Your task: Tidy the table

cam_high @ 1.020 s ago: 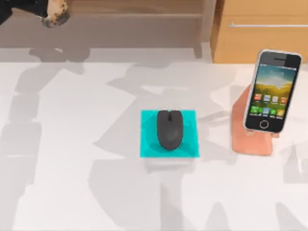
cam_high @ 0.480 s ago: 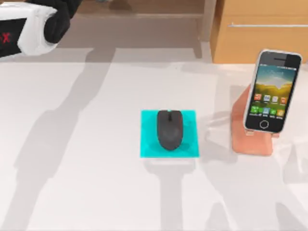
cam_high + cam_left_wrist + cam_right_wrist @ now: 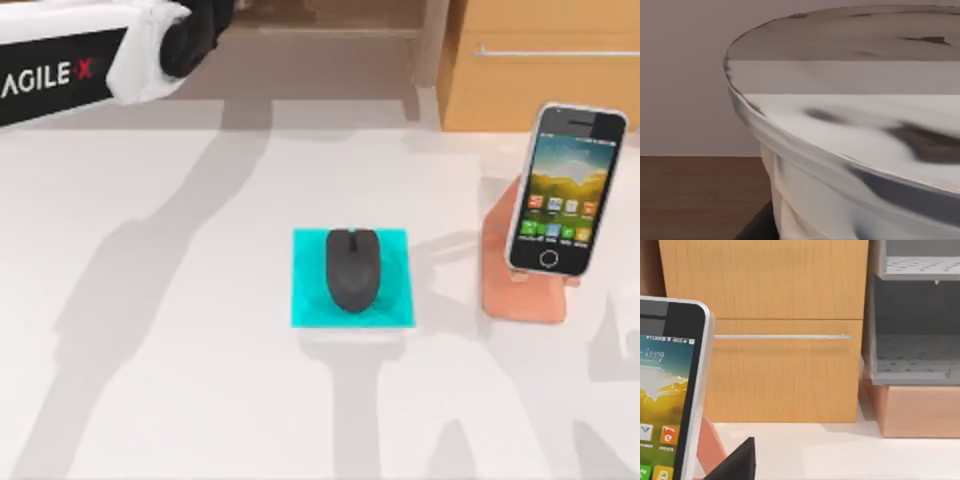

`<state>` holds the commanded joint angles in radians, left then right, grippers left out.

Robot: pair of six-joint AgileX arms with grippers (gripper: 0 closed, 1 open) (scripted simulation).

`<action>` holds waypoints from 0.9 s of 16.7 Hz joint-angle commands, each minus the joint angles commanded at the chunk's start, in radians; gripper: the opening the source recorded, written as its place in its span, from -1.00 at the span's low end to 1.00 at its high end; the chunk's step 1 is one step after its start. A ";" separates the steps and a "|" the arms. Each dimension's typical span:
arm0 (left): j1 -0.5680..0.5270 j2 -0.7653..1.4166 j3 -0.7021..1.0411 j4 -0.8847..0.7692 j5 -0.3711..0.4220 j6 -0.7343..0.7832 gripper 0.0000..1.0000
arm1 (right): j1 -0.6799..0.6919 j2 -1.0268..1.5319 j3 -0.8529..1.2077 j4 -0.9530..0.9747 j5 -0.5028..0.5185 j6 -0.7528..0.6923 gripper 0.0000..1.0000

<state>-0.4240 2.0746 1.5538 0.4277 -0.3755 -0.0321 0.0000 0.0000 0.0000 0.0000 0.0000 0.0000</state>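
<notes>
The left arm (image 3: pixel 95 60) is sweeping farther right along the table's (image 3: pixel 150 330) far edge; its grip state I cannot tell. Keep it high, clearing the mouse (image 3: pixel 352 268).

Black mouse (image 3: pixel 352 269) on a cyan mat (image 3: pixel 311 300), white counter (image 3: pixel 200 380), salmon-pink phone stand (image 3: pixel 520 295), light-brown wooden cabinet (image 3: pixel 540 85).
</notes>
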 joint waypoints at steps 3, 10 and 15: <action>0.000 0.000 0.000 0.000 0.000 0.000 -1.00 | 0.000 0.000 0.000 0.000 0.000 0.000 1.00; -0.001 -0.006 0.000 0.001 0.000 0.000 -1.00 | 0.000 0.000 0.000 0.000 0.000 0.000 1.00; 0.000 0.000 0.000 0.000 0.000 0.000 -0.85 | 0.000 0.000 0.000 0.000 0.000 0.000 1.00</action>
<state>-0.4240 2.0746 1.5538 0.4276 -0.3756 -0.0321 0.0000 0.0000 0.0000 0.0000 0.0000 0.0000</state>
